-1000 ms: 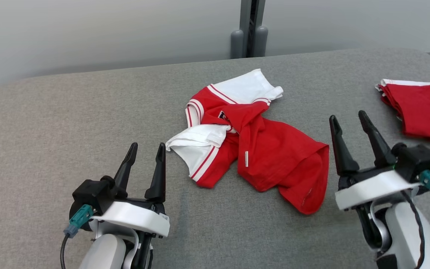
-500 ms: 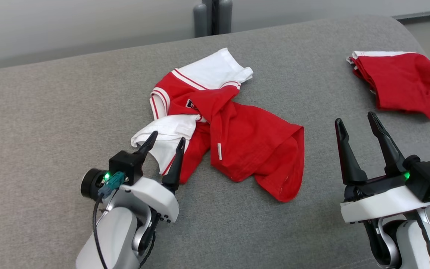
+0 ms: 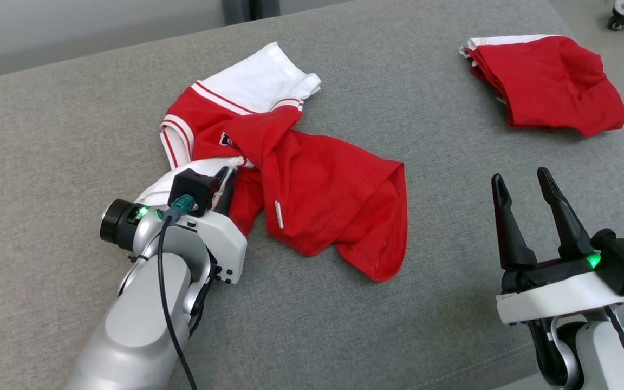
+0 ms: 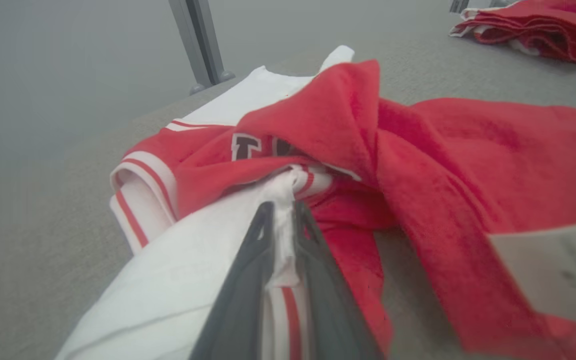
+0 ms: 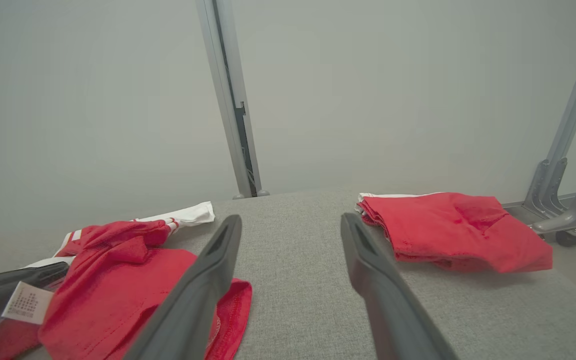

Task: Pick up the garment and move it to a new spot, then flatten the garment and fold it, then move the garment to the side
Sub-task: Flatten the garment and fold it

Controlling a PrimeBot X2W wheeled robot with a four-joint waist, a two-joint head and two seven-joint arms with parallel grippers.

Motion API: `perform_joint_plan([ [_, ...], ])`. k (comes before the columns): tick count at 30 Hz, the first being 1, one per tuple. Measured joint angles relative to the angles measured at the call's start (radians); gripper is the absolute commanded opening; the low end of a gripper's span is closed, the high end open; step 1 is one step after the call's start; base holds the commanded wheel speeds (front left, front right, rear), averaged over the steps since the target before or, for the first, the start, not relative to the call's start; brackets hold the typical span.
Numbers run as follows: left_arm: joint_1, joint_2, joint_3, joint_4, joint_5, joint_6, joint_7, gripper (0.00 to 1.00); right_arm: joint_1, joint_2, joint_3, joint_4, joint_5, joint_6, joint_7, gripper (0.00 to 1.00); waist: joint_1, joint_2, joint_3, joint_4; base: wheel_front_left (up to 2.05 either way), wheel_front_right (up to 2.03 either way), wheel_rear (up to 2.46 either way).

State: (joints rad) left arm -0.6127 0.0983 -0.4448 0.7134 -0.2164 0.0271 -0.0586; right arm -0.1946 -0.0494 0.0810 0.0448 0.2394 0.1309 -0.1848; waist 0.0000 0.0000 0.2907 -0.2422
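Observation:
The garment (image 3: 312,184) is a crumpled red and white shirt lying in the middle of the grey padded surface (image 3: 46,135). My left gripper (image 3: 224,181) has reached its near-left white sleeve. In the left wrist view the two dark fingers (image 4: 248,280) pinch a fold of that white cloth, so the gripper (image 4: 283,205) is shut on the garment (image 4: 418,150). My right gripper (image 3: 523,181) hovers open at the lower right, apart from the shirt's red hem. The right wrist view shows its spread fingers (image 5: 203,280) with nothing between them and the garment (image 5: 118,270) to the left.
A second red garment (image 3: 550,81), folded, lies at the far right near the surface's edge, also visible as a folded pile (image 5: 458,230). A grey post (image 5: 228,100) rises behind the surface. Metal frame legs with a wheel (image 5: 568,220) stand on the floor at right.
My left gripper moved forward onto the white sleeve and closed on it. The head camera shifted, so the scene slid up and left. The right gripper stayed open.

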Motion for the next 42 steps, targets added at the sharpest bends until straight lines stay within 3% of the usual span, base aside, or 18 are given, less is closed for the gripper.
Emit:
perform_joint_plan([
  [14,0.021,0.017,0.003,-0.107,-0.014,0.017,-0.127,0.0,0.001,0.001,-0.011,0.029,-0.007,0.0,0.017,1.0,0.0,0.0,-0.065,0.125,0.0,0.0,0.0],
  [22,0.139,0.077,-0.032,-0.382,-0.005,0.013,-0.094,0.0,0.016,0.001,-0.02,0.05,0.002,0.0,0.026,1.0,0.0,0.0,-0.146,0.228,0.0,0.0,0.0],
  [27,0.221,0.141,-0.086,-0.583,0.024,-0.006,-0.019,0.0,0.022,0.001,-0.017,0.066,0.014,0.0,0.026,1.0,0.0,0.0,-0.186,0.286,0.0,0.0,0.0],
  [31,0.31,0.209,-0.158,-0.687,0.031,-0.057,0.116,0.0,0.025,0.001,-0.016,0.074,0.022,0.0,0.026,1.0,0.0,0.0,-0.212,0.33,0.0,0.0,0.0],
  [36,0.414,0.288,-0.255,-0.738,-0.004,-0.121,0.294,0.0,0.024,0.001,-0.007,0.085,0.026,0.0,0.026,1.0,-0.0001,0.0,-0.227,0.375,0.0,0.0,0.0],
  [41,0.454,0.336,-0.324,-0.749,-0.049,-0.142,0.395,0.0,0.021,0.001,-0.003,0.094,0.027,0.0,0.026,1.0,0.0,0.0,-0.231,0.392,0.0,0.0,0.0],
  [42,0.46,0.336,-0.334,-0.756,-0.067,-0.142,0.394,0.2,0.021,0.001,-0.002,0.096,0.027,0.0,0.026,1.0,0.0,0.0,-0.232,0.393,0.0,0.0,0.0],
])
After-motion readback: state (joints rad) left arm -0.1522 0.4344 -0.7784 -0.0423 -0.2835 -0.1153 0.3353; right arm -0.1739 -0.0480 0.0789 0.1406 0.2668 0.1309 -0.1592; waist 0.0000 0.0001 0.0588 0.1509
